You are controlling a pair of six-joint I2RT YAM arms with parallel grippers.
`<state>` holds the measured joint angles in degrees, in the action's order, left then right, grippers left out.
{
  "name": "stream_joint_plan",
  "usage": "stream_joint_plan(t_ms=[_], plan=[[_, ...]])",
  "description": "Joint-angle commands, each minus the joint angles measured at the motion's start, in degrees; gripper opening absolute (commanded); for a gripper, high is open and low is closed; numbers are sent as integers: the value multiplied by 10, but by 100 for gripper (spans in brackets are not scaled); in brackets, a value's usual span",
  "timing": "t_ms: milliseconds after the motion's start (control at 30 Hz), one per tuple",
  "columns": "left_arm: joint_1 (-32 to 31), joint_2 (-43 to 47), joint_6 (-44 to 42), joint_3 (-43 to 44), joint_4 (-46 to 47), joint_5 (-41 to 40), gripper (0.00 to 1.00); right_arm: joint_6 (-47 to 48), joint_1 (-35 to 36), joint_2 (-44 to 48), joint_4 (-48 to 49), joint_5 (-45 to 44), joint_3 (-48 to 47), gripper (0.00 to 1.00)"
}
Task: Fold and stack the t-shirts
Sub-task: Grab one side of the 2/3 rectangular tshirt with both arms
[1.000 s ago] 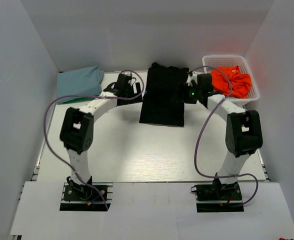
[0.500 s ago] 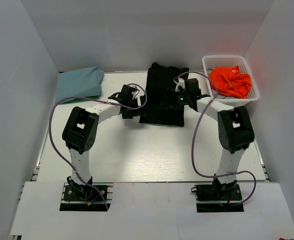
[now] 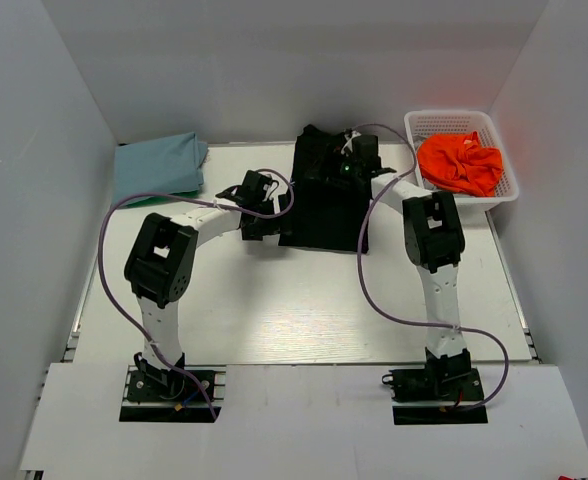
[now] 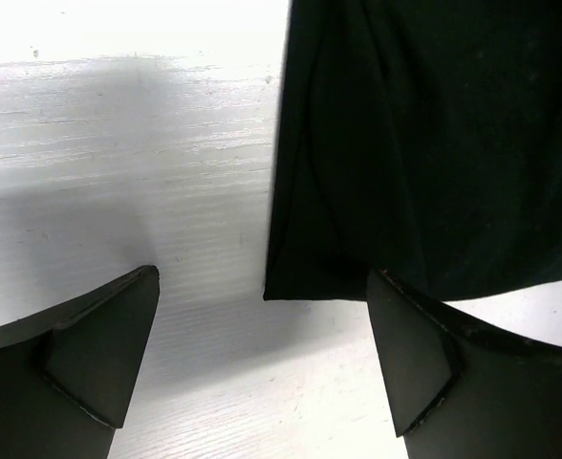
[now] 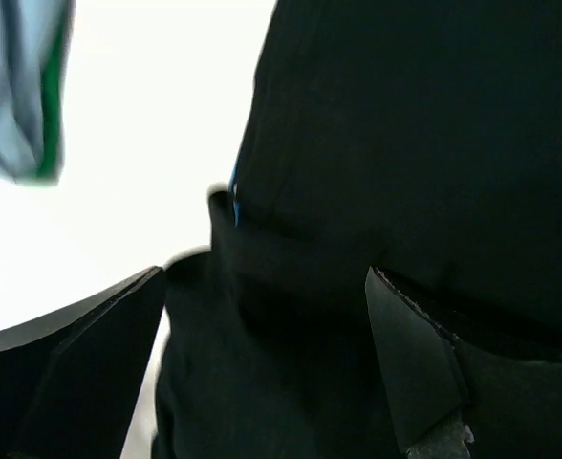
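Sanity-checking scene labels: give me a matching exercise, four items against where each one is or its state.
Items:
1. black t-shirt
2. orange t-shirt
3. light blue t-shirt
4. left hand

Places or states:
A. in the white basket
B. open, at a dark shirt's near-left corner
C. far-left corner of the table
D. lying mid-table, far side

Pairs: 1-D, 2-A, 3-C, 4-B

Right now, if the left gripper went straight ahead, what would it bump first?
Probably the black t-shirt. Its corner lies just ahead of the open left gripper, in line with the gap between its fingers. Depth is hard to judge.
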<state>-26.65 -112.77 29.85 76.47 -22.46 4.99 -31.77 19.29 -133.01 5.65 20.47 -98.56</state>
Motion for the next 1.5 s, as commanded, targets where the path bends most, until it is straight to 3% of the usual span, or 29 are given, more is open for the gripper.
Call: stream_joint_plan(t_ms=[0,133,200,367,500,600,733,833,867,1033,1100,1133,1333,1400,1433,1467], plan=[[-2,22,-1,-4,-21,-31,100,-51,-26,-6,2,-56,-83,90],[-2,9,-6,14,-14,-31,100,-23,-32,35,2,42,-38,90],[-2,-1,-6,20,-4,-24,94,11,-32,73,-14,55,14,90],[-7,-27,-11,26,3,-5,76,34,-39,270,-21,7,225,90],[-13,-27,-16,-10,42,37,73,29,-44,375,-49,-48,410,90],[-20,-27,-16,-33,50,37,70,29,-46,434,-56,-63,483,90],[-25,-34,-22,-38,43,26,53,32,-51,450,-77,-61,538,90],[-25,-40,-22,-43,36,14,46,32,-54,439,-66,-55,554,90],[-25,-40,-16,-50,31,8,38,32,-53,435,-46,-56,555,88],[-25,-40,-16,-73,47,5,12,29,-57,401,5,-66,566,75],[-25,-40,-16,-73,47,11,9,22,-56,385,22,-68,562,74],[-25,-40,-16,-67,47,11,3,24,-56,381,22,-68,559,72],[-25,-18,-16,-81,87,16,0,33,-59,357,33,-76,543,48],[-25,0,-11,-104,122,11,0,41,-58,355,42,-79,546,25],[-25,24,-11,-112,136,11,0,50,-58,356,43,-70,546,5],[-25,39,-16,-134,151,18,0,49,-58,357,44,-67,551,0]])
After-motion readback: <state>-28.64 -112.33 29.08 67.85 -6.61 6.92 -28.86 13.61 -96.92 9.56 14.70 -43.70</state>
